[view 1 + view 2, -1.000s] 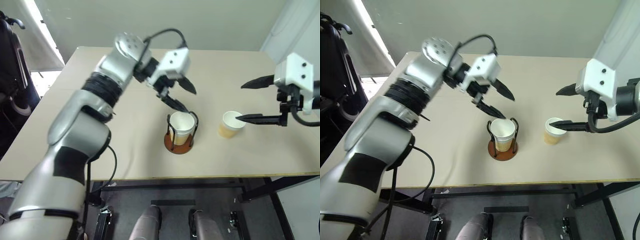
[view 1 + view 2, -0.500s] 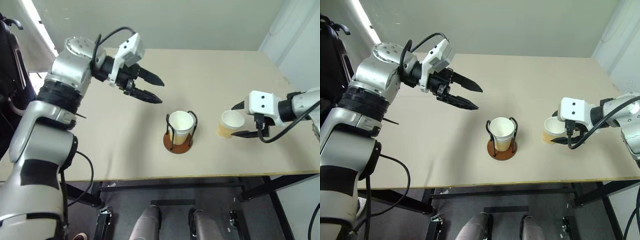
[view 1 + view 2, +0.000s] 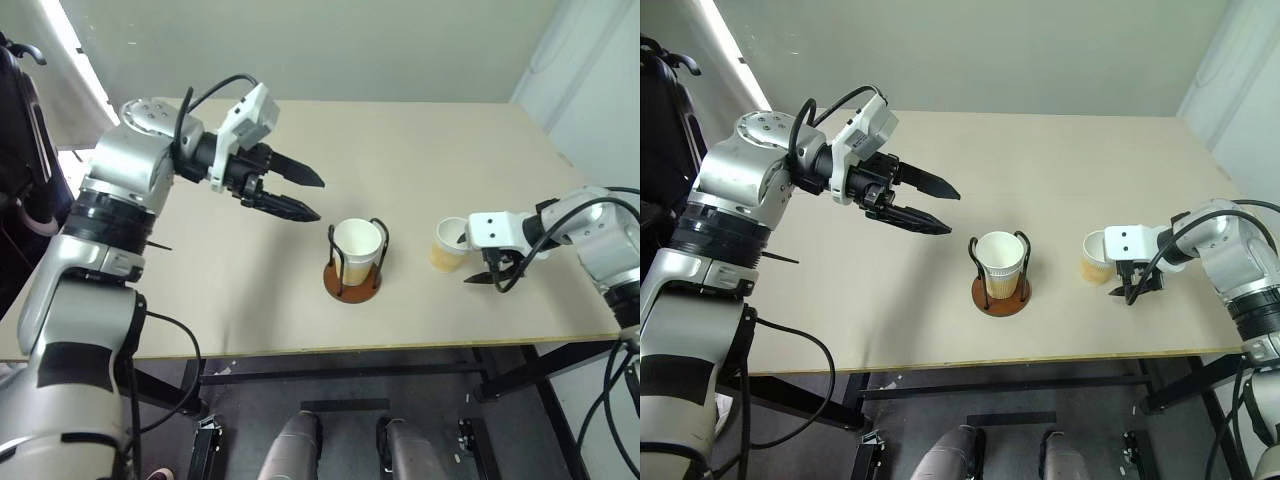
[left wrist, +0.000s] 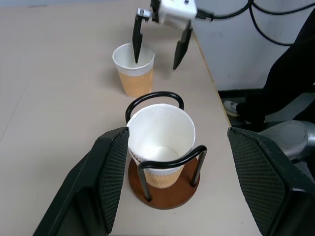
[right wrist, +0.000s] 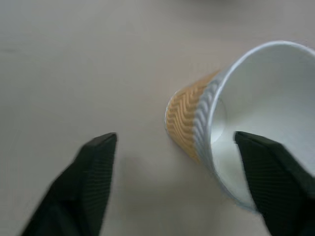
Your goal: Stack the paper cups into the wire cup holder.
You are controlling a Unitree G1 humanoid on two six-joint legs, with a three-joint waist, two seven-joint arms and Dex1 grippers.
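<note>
Beige rectangular desk carries everything.

Wire cup holder — thin black wire loops on a round reddish-brown disc base — stands near the front edge, about midway along it. One tan-yellow ribbed paper cup with a white rim sits upright inside the loops.

Second paper cup of the same kind stands upright on the desk to the right of the holder, apart from it, also toward the front edge.

Right gripper points down at this cup: one black finger dips inside the rim, the other is outside the wall — jaws apart, straddling the wall, not pressed on it.

Left gripper hangs above the desk toward its left side, well apart from the holder, jaws spread and empty.
</note>
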